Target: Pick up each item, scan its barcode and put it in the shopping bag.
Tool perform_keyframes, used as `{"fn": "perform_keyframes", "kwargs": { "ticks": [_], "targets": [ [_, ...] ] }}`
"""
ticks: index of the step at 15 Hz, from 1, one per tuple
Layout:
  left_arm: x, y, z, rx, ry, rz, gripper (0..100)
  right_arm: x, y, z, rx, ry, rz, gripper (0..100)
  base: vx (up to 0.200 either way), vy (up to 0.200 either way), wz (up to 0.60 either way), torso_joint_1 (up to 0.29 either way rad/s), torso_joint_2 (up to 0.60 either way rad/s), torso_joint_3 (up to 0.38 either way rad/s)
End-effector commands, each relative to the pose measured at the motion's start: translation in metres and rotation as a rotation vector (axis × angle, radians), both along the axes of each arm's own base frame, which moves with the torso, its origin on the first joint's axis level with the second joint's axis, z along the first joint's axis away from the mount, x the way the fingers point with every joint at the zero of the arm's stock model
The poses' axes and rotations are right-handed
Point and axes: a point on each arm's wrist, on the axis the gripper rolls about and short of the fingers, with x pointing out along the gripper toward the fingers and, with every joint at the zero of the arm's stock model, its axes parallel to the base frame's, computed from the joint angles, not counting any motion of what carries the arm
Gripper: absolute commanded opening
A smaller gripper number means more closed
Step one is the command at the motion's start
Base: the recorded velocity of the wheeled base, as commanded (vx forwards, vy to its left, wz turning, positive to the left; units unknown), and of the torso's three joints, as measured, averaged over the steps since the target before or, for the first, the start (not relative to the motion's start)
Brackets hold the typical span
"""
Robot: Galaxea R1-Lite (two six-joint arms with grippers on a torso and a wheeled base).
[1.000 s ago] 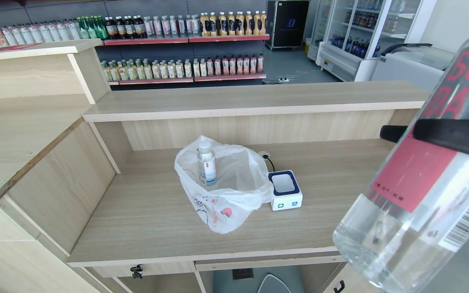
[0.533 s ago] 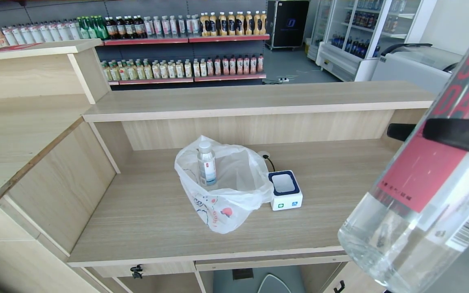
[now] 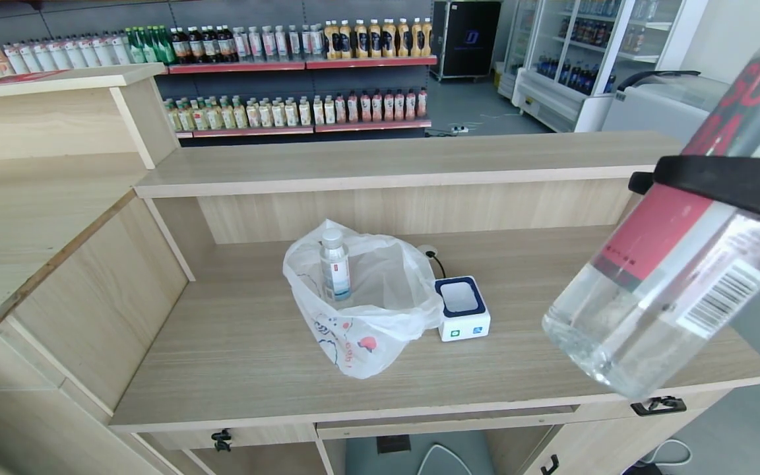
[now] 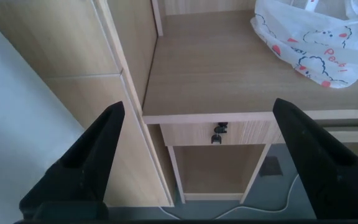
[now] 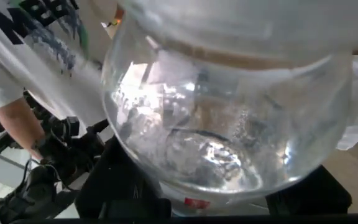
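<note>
A clear soda bottle (image 3: 670, 264) with a red label and a barcode hangs tilted above the counter's right end, and my right gripper (image 3: 726, 188) is shut on its middle. The right wrist view looks at the bottle's round base (image 5: 229, 118) between the dark fingers (image 5: 123, 186). A white shopping bag (image 3: 363, 316) stands open mid-counter with a small bottle (image 3: 335, 267) upright inside. The white scanner (image 3: 462, 309) with a dark-rimmed top sits just right of the bag. My left gripper (image 4: 194, 162) is open, low off the counter's front left corner, with the bag (image 4: 319, 37) beyond it.
The wooden counter (image 3: 254, 369) has a raised back ledge (image 3: 406, 165) and a tall side panel (image 3: 90, 290) on the left. A cable (image 3: 438, 264) runs behind the scanner. Drawers with locks (image 4: 217, 132) sit under the front edge. Store shelves stand behind.
My right gripper has moved the soda bottle slightly sideways and tilted it further, showing the counter's right front corner. The bag, small bottle and scanner have not moved.
</note>
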Motion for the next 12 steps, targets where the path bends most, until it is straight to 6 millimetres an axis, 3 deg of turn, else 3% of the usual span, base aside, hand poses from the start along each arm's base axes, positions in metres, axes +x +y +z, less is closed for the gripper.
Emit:
{"fn": "perform_keyframes", "kwargs": {
  "ticks": [1,5,8,12],
  "targets": [
    [0.0,0.0,0.0,0.0,0.0,0.001,100,0.036,-0.008,-0.009,-0.03,0.013,-0.21,0,0.0,0.0,0.0,0.0,0.0,0.0],
    [0.0,0.0,0.0,0.0,0.0,0.001,100,0.093,-0.063,-0.036,-0.177,-0.054,-0.585,0,0.0,0.0,0.0,0.0,0.0,0.0],
    [0.0,0.0,0.0,0.0,0.0,0.001,100,0.109,-0.096,-0.055,-0.343,-0.09,-0.759,0,0.0,0.0,0.0,0.0,0.0,0.0],
    [0.0,0.0,0.0,0.0,0.0,0.001,100,0.133,-0.118,-0.077,-0.561,-0.034,-1.057,0,0.0,0.0,0.0,0.0,0.0,0.0]
  ]
}}
